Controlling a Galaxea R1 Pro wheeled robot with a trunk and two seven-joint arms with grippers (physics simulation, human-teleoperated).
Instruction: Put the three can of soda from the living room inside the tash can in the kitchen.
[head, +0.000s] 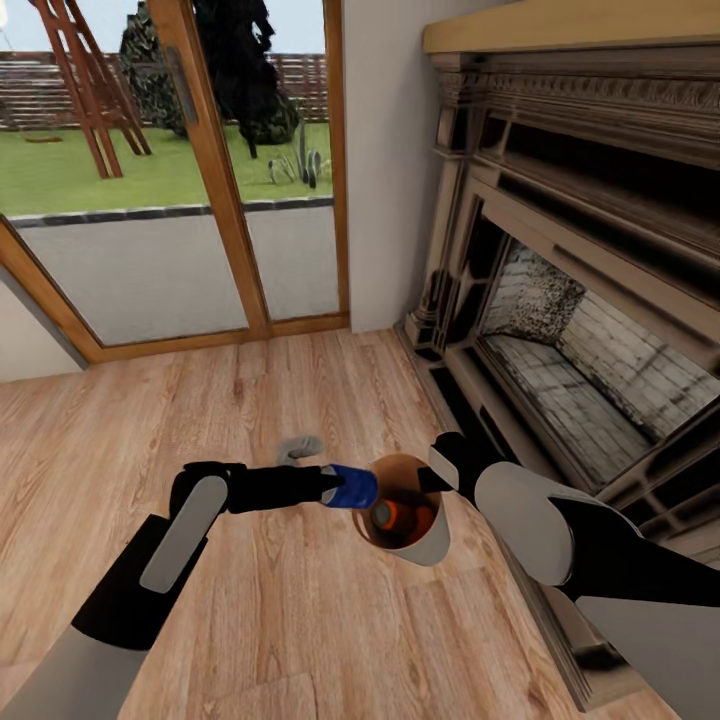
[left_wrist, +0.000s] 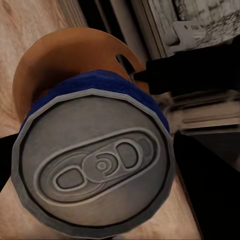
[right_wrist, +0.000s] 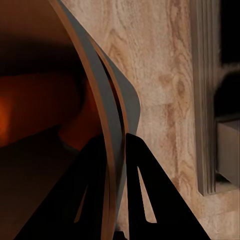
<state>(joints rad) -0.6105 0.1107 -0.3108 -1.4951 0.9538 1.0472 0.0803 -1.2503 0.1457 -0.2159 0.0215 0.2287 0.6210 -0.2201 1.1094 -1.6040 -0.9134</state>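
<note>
Room: I'm parked in the living room, wood floor (head: 250, 420) under me, the dark fireplace (head: 560, 300) on my right and the glass doors (head: 180, 170) to the garden ahead.
Left tool: left tool (head: 335, 487) is clamped on the blue can (head: 354, 487), lying sideways, right at the rim of the bin. On my left wrist cam the can's silver top (left_wrist: 97, 162) sits big in front, with the bin's tan inside behind it.
Right tool: right tool (right_wrist: 116, 165) is pinching the wall of the trash can (head: 432, 545), one finger (right_wrist: 82, 195) inside, the other outside, holding it tilted off the floor.
Bin contents: I can see an orange can (head: 392, 515) down inside it, and an orange glow in the right wrist cam too.
Other soda: can't tell from here whether a second orange one is in there.
Floor: some small grey thing (head: 299, 446) lies just past my left arm, too blurry to call.
</note>
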